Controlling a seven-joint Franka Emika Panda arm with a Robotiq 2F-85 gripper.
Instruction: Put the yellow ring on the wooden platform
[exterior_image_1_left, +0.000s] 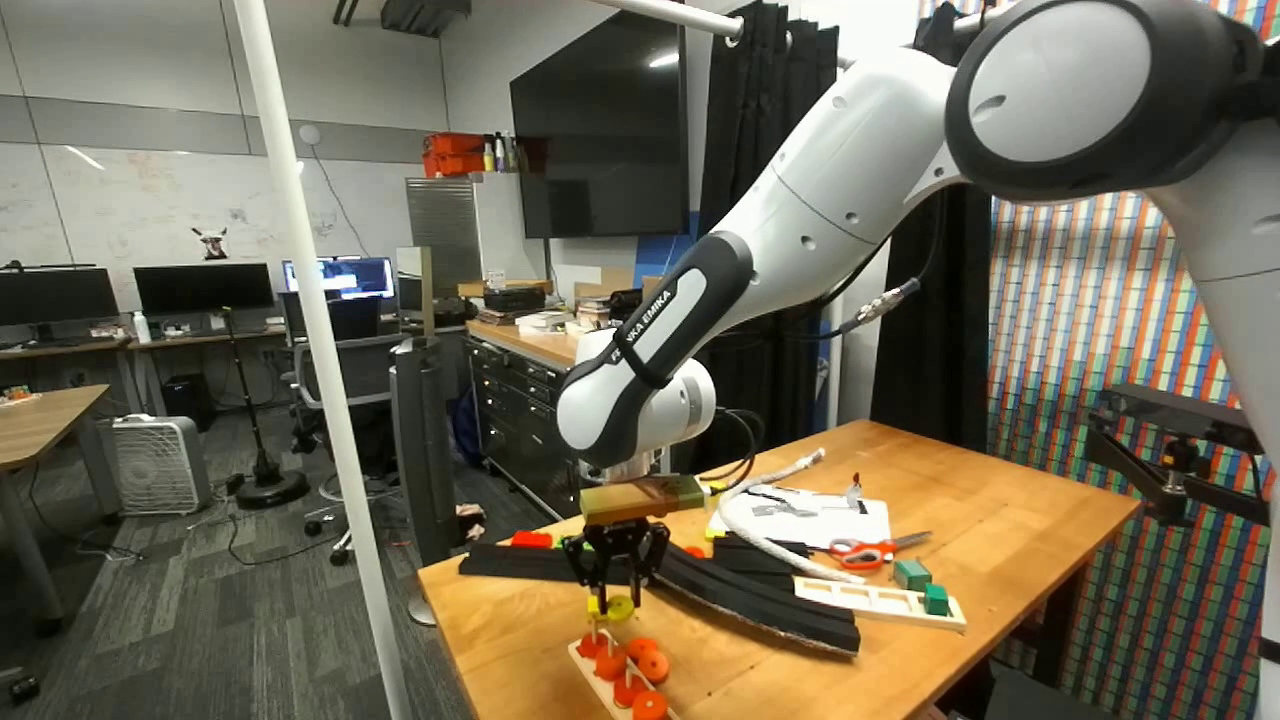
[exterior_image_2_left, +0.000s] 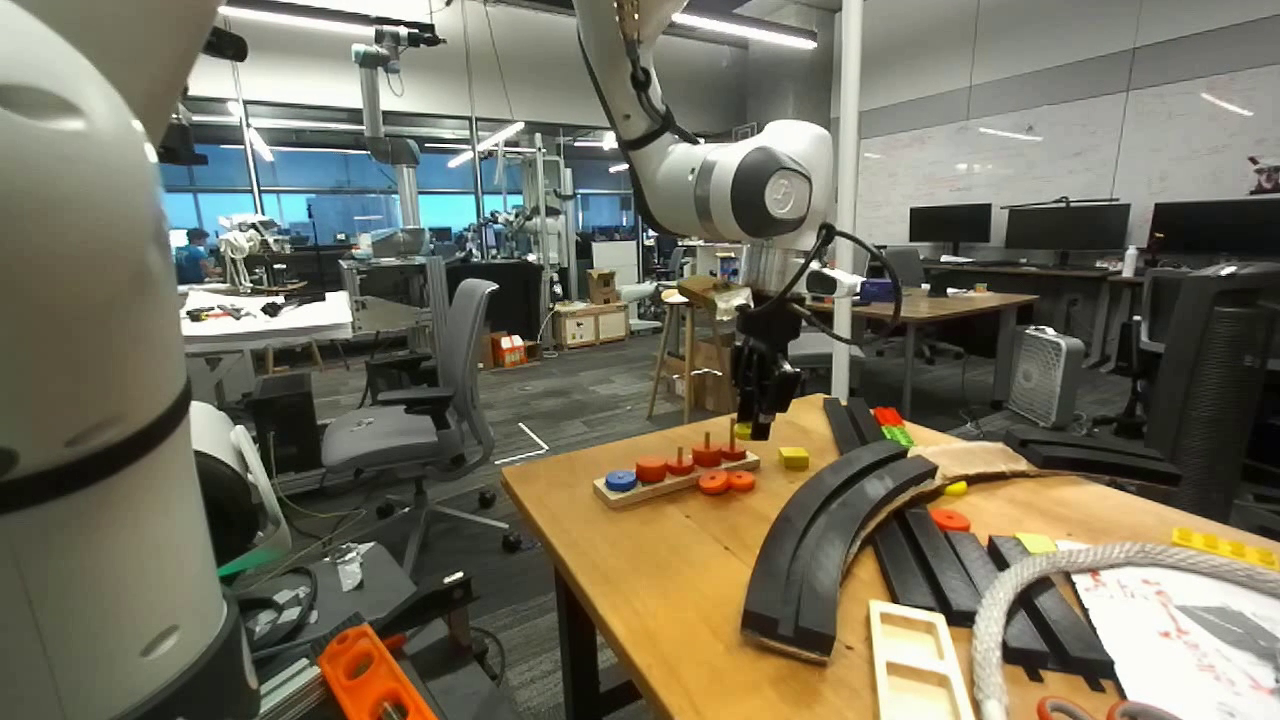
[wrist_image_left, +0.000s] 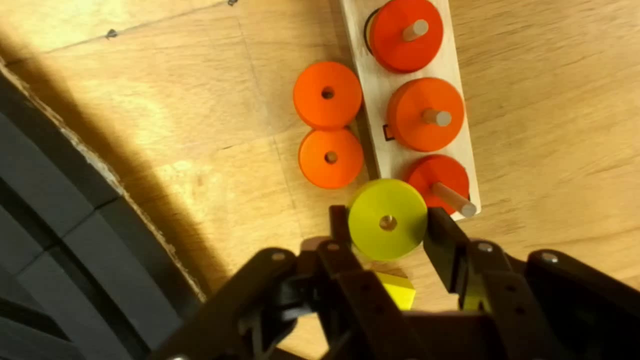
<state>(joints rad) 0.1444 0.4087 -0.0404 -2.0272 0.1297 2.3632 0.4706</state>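
Note:
The yellow ring (wrist_image_left: 374, 220) is held between the two black fingers of my gripper (wrist_image_left: 386, 223) in the wrist view, with its hole facing the camera. The ring also shows at the fingertips in both exterior views (exterior_image_1_left: 621, 608) (exterior_image_2_left: 743, 431). The wooden platform (wrist_image_left: 376, 92) is a narrow pale board with upright pegs, and orange-red pieces sit on it. It also lies on the table in both exterior views (exterior_image_1_left: 590, 673) (exterior_image_2_left: 612, 494). The held ring is above the table, beside the platform's end peg (wrist_image_left: 452, 199), and the peg does not pass through it.
Two loose orange rings (wrist_image_left: 327, 107) (wrist_image_left: 327, 172) lie against the platform's long side. A yellow block (exterior_image_2_left: 793, 458) lies near its end. Black curved strips (exterior_image_2_left: 810, 570) cross the table. A blue piece (exterior_image_2_left: 620, 480) sits on the platform's far end. Scissors (exterior_image_1_left: 865, 553) and a rope (exterior_image_1_left: 745, 520) lie farther off.

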